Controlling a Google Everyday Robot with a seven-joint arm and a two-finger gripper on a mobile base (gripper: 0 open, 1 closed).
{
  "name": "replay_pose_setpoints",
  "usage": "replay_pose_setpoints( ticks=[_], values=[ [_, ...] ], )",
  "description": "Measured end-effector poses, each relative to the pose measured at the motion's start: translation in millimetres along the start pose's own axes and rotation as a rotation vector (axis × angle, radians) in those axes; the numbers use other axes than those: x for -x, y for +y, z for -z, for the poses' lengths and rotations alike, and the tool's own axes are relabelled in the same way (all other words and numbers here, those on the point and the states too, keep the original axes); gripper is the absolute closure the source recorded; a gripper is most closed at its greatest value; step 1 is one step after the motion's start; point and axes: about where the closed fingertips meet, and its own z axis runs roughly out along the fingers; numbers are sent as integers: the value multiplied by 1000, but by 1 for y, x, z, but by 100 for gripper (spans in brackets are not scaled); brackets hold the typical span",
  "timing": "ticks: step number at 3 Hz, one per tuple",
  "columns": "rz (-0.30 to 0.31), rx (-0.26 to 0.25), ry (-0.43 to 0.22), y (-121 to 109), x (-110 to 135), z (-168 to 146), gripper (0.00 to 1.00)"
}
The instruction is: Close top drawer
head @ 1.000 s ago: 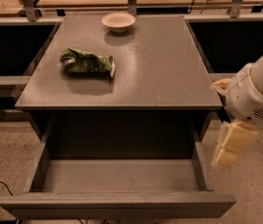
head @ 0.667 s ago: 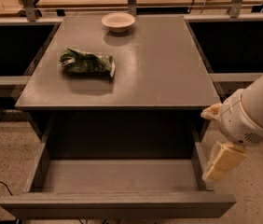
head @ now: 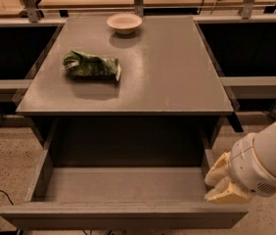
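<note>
Speckled flooring (head: 6, 165) is seen at the lower left, and wooden benches are seen behind a grey cabinet (head: 177, 72). On the cabinet's top, a green bag (head: 91, 66) is laid toward the left and a pale bowl (head: 124, 22) is set near the back edge, well apart from it.

Below the top, the drawer (head: 123, 185) is pulled fully out toward the camera, with its shallow tray exposed and nothing seen in it. Its long axis is laid left to right, so closing is judged to call for a push straight back into the cabinet, away from the camera.

At the far right, the gripper (head: 222, 184) is held low at the right end of the drawer, just beside the tray's right wall and directly behind the front panel's right corner. Contact there cannot be confirmed. The gripper is partly open and closing. The panel's outer face is thus placed toward the camera from the gripper, and most of the drawer is placed to its left. A push from this off-centre corner is judged likely to skew the drawer.

Compared with a second ago, the gripper is found lower and nearer the front panel; then it was hung higher, beside the cabinet's right edge. The drawer, bag and bowl are unchanged.
</note>
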Motion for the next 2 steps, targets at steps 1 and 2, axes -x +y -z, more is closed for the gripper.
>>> replay_pose_setpoints(
  ticks=[1,2],
  values=[
    [-14,33,-32,31,5,-13,88],
    [17,-9,-64,74,15,-45,100]
  ],
)
